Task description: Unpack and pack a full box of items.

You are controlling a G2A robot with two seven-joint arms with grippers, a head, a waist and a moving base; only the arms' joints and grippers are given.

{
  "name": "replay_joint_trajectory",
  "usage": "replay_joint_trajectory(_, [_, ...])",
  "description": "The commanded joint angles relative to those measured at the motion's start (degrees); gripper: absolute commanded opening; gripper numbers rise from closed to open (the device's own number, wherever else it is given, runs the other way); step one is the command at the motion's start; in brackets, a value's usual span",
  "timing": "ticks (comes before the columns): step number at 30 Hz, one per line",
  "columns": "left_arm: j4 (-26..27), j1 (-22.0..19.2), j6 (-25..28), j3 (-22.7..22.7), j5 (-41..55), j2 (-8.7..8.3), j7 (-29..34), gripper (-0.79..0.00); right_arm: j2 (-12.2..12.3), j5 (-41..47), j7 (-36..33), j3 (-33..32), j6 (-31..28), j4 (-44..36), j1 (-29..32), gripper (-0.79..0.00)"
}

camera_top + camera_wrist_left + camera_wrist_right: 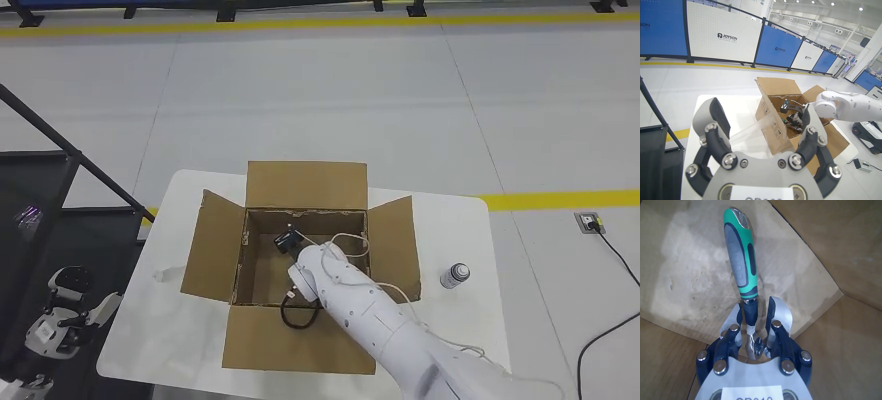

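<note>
Green-handled ratchet (742, 256) sits in open box (305, 185) — flaps spread.

1. The right arm (370, 320) is a glossy white shell with rounded joints, a thin white cable (347, 238) alongside.
2. The left tool (761, 108) and right tool (755, 305) share silver plates, dark links and bright screws (728, 161).

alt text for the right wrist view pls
The right claw straddles the neck of a ratchet wrench with a green and grey handle, lying on the floor of a cardboard box. Its jaws are open, not yet clamped.
</note>
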State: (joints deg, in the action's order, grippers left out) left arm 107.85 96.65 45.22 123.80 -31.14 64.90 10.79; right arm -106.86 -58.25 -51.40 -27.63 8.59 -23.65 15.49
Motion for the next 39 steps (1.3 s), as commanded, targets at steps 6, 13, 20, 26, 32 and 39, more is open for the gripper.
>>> replay_joint_trajectory(6, [0.0, 0.0, 0.0, 0.0, 0.0, 0.0, 0.0, 0.0, -1.6, 1.6, 1.7, -1.0, -2.2, 4.6, -1.2, -0.785])
replay_joint_trajectory(13, [0.0, 0.0, 0.0, 0.0, 0.0, 0.0, 0.0, 0.0, -2.3, 3.5, 3.6, -2.6, -5.4, 5.8, -2.9, -0.785])
replay_joint_trajectory(20, [0.0, 0.0, 0.0, 0.0, 0.0, 0.0, 0.0, 0.0, -1.7, 3.8, 4.3, -4.3, -7.8, 1.6, -3.9, -0.785])
replay_joint_trajectory(26, [0.0, 0.0, 0.0, 0.0, 0.0, 0.0, 0.0, 0.0, 0.9, 3.8, 1.3, -7.2, -10.6, -5.0, -3.4, -0.785])
replay_joint_trajectory(32, [0.0, 0.0, 0.0, 0.0, 0.0, 0.0, 0.0, 0.0, 5.6, -0.3, -2.3, -12.2, -9.3, -20.8, 1.4, -0.785])
replay_joint_trajectory(39, [0.0, 0.0, 0.0, 0.0, 0.0, 0.0, 0.0, 0.0, 13.0, -14.4, -14.1, -23.6, -6.1, -55.8, 17.1, -0.785])
